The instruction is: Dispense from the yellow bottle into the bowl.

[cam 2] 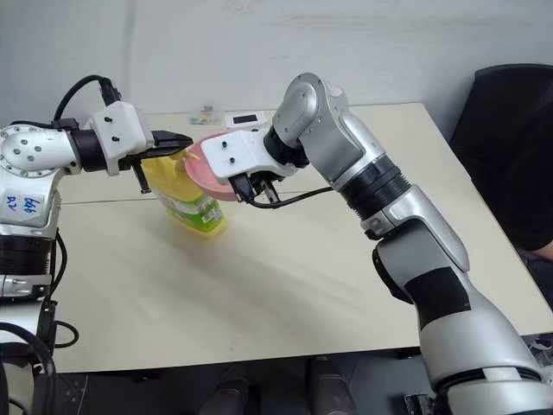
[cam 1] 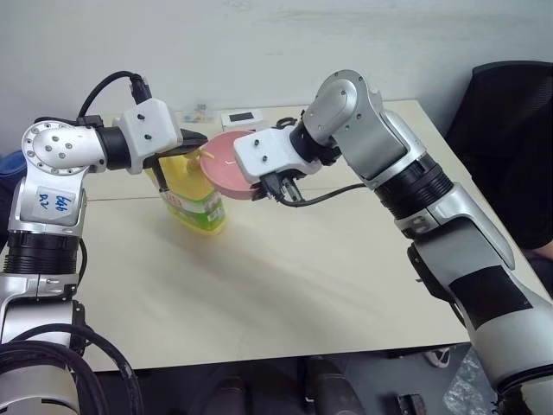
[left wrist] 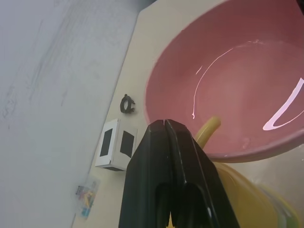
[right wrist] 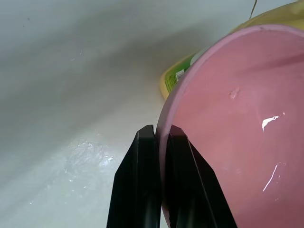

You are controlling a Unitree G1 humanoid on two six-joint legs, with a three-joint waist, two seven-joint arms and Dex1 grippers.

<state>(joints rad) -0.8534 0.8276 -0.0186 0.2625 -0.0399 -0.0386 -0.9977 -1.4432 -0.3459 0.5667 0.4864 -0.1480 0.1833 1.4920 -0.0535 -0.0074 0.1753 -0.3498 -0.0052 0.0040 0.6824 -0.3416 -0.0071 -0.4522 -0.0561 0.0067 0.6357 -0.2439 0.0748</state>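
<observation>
- Left gripper (cam 1: 200, 138): I read its two black fingers as pressed fully together with nothing between them. They sit on top of the yellow bottle, right at the pump head, so I take them to be serving as a pressing tool, not a clamp.
- Yellow bottle (cam 1: 197, 194): it stands on the table (cam 1: 285, 277), leaning a little, its green-and-white label facing me. Its pump spout (left wrist: 207, 130) reaches over the near rim of the bowl, as the left wrist view shows.
- Bowl (cam 1: 226, 164): pink, lifted off the table and tilted, touching the bottle's upper part on the side away from the left arm. Its inside looks wet and glossy, with thin pale streaks; how much liquid it holds I cannot tell.
- Right gripper (right wrist: 160, 142): fingers pinched on the bowl's rim, one inside and one outside the wall, carrying the bowl beside the bottle.
- Small white device (cam 1: 239, 117): on the table behind the bottle, well apart from the work.
- Step in hand, as I judge it: pumping. I would push straight down on the pump head so the leaning bottle does not tip, and hold the bowl steady with its rim below the spout.
</observation>
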